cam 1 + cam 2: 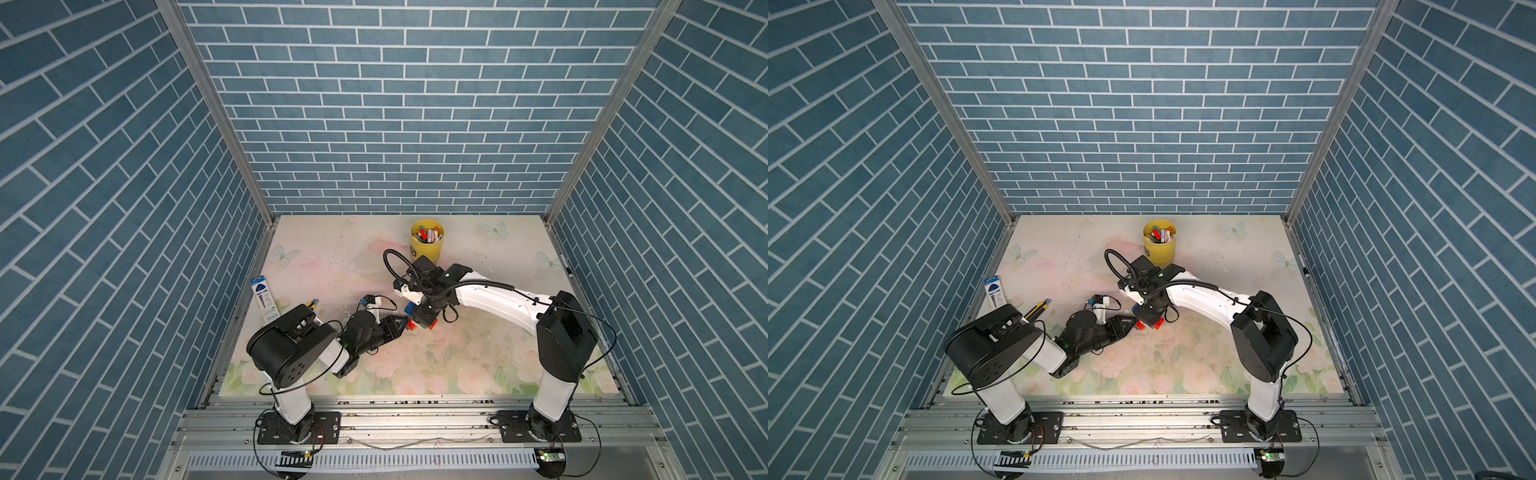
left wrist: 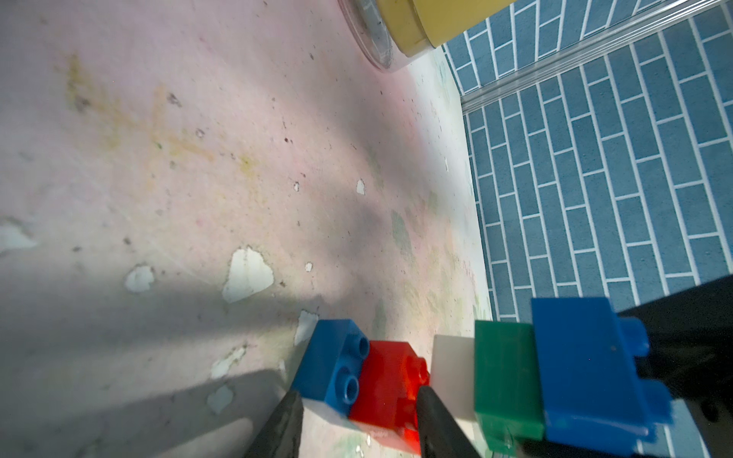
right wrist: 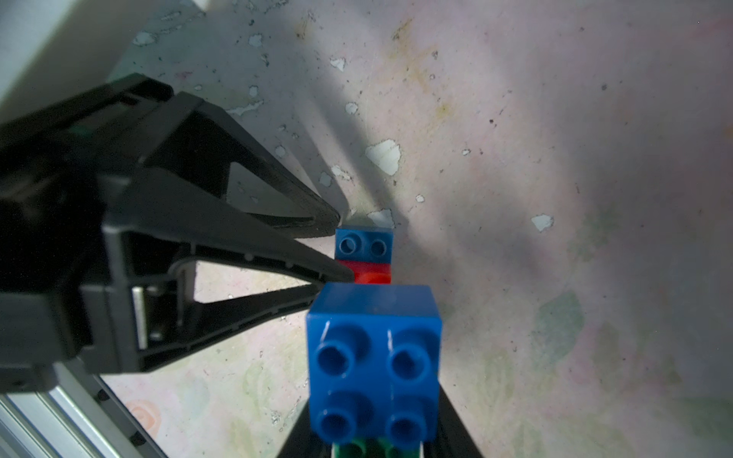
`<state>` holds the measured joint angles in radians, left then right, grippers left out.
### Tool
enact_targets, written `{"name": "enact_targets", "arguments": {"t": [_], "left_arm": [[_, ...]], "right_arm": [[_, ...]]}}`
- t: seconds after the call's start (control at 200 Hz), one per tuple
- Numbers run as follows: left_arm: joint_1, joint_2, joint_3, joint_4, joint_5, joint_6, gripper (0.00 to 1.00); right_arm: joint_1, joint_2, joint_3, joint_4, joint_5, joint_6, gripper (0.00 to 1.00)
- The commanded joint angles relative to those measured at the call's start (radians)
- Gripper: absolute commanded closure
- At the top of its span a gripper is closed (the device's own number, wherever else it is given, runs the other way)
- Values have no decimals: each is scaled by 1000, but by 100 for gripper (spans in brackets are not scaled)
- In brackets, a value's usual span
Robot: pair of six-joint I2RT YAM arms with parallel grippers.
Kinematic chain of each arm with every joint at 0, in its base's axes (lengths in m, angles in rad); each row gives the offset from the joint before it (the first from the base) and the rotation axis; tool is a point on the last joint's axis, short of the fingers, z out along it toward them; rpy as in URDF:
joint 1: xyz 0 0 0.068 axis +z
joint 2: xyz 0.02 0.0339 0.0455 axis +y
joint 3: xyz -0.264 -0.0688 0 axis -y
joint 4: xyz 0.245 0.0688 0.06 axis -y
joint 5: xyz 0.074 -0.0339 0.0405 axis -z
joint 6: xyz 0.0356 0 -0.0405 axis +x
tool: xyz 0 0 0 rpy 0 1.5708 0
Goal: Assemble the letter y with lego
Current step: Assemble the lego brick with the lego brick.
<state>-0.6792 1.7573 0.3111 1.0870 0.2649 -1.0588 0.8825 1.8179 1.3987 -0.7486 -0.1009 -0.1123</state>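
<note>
In the left wrist view a blue brick [image 2: 337,365] joined to a red brick [image 2: 386,386] sits between the fingers of my left gripper [image 2: 359,392], which is part open around the pair low over the mat. Right beside it, a stack of a white brick [image 2: 452,372], a green brick [image 2: 505,376] and a blue brick [image 2: 583,368] is held by my right gripper [image 3: 375,444], shut on it. The red brick's studs face the white brick across a narrow gap. In both top views the grippers [image 1: 405,322] [image 1: 424,320] meet mid-table. Another red brick [image 1: 433,324] shows beside the right gripper.
A yellow cup of coloured sticks [image 1: 427,245] stands at the back, just behind the right wrist. A blue-and-white packet [image 1: 262,299] and a yellow-black tool [image 1: 311,305] lie at the left edge. Blue brick-pattern walls enclose three sides. Metal rails run along the front.
</note>
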Motion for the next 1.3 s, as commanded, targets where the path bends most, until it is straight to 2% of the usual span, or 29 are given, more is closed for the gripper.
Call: {"name": "enact_targets", "arguments": {"t": [0.0, 0.13, 0.705, 1.295], "left_arm": [[3, 58, -35, -245, -27, 25, 52], [2, 53, -36, -252, -29, 27, 52], [3, 53, -37, -254, -29, 26, 52], [3, 47, -34, -260, -33, 28, 52]], "right_arm": [[19, 44, 13, -40, -49, -12, 79], [9, 21, 19, -44, -22, 15, 79], [1, -76, -11, -15, -49, 67, 79], [1, -16, -40, 14, -56, 115, 79]]}}
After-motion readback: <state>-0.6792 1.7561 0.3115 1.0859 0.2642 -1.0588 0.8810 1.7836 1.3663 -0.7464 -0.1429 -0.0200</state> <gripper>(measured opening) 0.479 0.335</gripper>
